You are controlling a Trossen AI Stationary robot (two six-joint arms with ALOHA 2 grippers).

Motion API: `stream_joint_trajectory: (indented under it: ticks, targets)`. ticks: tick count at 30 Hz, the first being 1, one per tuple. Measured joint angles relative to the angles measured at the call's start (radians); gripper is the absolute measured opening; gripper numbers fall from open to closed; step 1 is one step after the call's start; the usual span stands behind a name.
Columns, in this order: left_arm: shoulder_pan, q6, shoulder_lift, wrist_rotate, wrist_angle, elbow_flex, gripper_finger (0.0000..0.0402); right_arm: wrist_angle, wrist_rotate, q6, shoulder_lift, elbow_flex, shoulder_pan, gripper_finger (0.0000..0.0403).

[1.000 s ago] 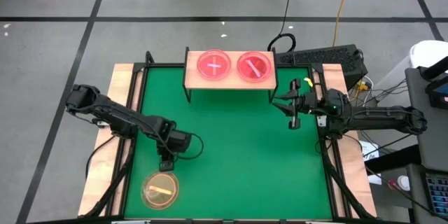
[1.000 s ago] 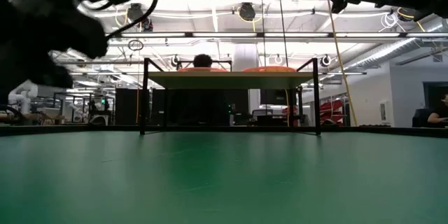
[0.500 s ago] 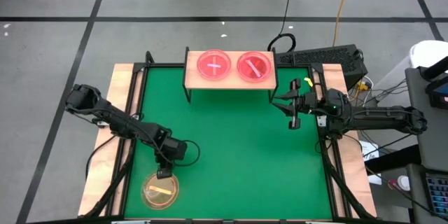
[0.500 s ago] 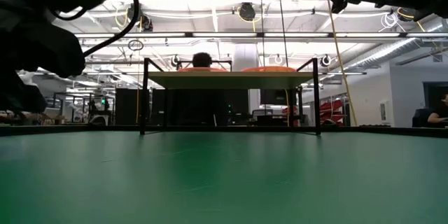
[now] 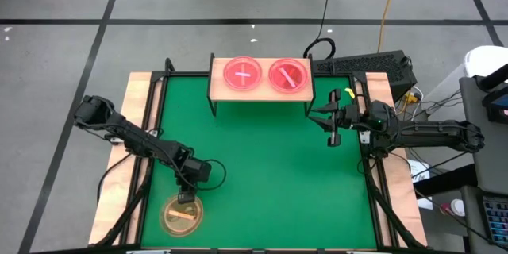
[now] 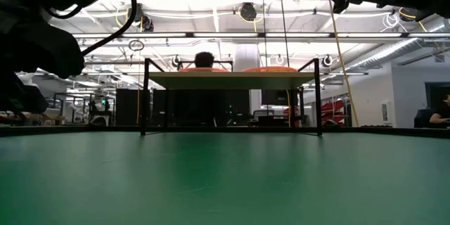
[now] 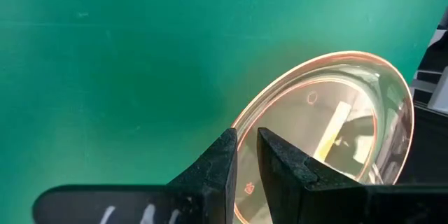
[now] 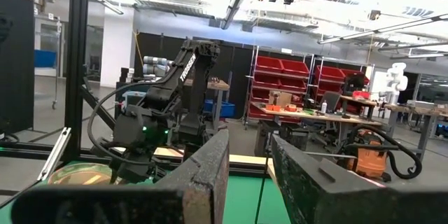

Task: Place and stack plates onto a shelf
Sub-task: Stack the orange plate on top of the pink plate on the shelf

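High view shows most of the job looks done: two pink plates (image 5: 242, 74) (image 5: 288, 75) sit side by side on the shelf (image 5: 260, 94), possibly stacks, can't tell how many deep. One orange-tinted plate (image 5: 181, 214) is left on the green table (image 5: 270, 167), at the corner near the left arm. The left gripper (image 5: 186, 198) is right at that plate's rim; in the left wrist view the fingers stand a narrow gap apart, straddling the edge, not clamped that I can see. The right gripper (image 5: 331, 126) waits beside the shelf's end, fingers slightly parted, holding nothing. So one plate to go, I reckon.
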Motion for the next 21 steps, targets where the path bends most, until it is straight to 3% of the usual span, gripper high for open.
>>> stream_joint_trajectory:
  ticks: [21]
  targets:
    - [0.088, 0.054, 0.000, 0.073, -0.006, 0.000, 0.0063, -0.001, 0.001, 0.000, 0.001, 0.000, 0.000, 0.0091]
